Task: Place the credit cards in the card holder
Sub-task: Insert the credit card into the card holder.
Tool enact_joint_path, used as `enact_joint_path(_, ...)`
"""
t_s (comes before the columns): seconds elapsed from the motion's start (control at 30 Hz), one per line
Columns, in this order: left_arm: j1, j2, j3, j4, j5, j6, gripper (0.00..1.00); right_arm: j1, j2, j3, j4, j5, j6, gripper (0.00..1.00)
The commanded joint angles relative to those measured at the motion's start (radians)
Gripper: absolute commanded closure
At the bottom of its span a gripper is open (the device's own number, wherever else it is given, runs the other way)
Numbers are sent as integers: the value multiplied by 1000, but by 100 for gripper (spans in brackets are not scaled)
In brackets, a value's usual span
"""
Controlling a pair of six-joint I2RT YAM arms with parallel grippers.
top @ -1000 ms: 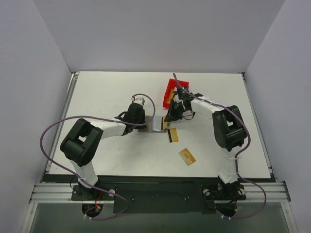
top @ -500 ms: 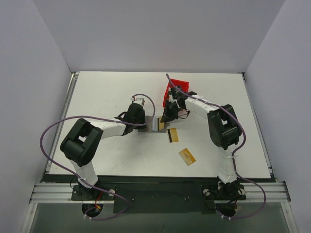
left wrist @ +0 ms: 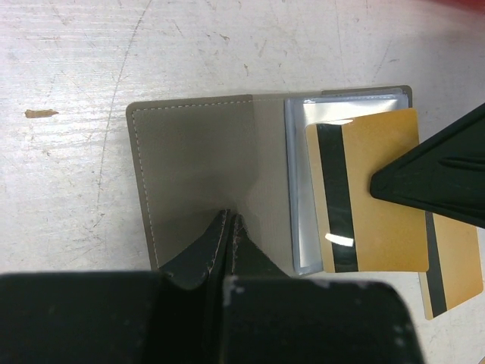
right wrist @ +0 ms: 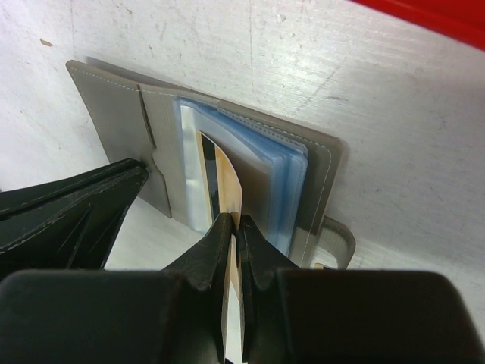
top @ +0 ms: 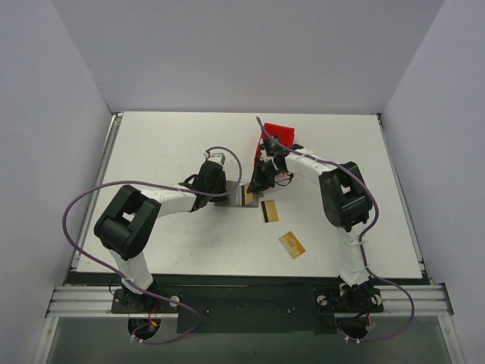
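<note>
Right fingers (right wrist: 208, 250) pinch one credit card (left wrist: 379, 205), its striped long edge leading at the card holder (left wrist: 197, 159) and its clear sleeves straight ahead; my left fingers (left wrist: 204, 254), closed, pin the open flap to the bench (left wrist: 76, 61).

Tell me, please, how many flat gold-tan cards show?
3 cards: one in the right gripper at the grey card holder, one beside it, one apart; sleeves might hide others.

Nothing can be read in any view: no text, brand, number or sign. The credit card (left wrist: 379, 227) over the card holder (left wrist: 197, 174) shows only a plain black stripe. The loose card (top: 292, 244) lying nearest on the table (top: 167, 144) shows faint printed marks, too small to read.
</note>
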Motion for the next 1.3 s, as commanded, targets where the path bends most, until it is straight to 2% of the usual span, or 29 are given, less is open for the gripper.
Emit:
enact_joint_path(0.0,5,13,1,12,15,13,100,22,59,-25,-11,23,9,100)
enact_joint_path(0.23,5,17,6,12,20,13,100,20,59,-103,130,-57,72,100)
enact_joint_path(0.5,5,14,1,7,22,13,100,18,7,-192,282,-77,102,100)
enact_joint_path(0.67,5,4,-11,3,8,10,100,0,-38,-204,272,-77,74,100)
enact_joint_path(0.93,14,-96,-29,13,-63,-7,100,-34,-56,-213,183,-57,22,100)
enact_joint_path(1.27,5,-16,-52,1,-44,-6,100,-34,-92,-227,103,-17,-30,100)
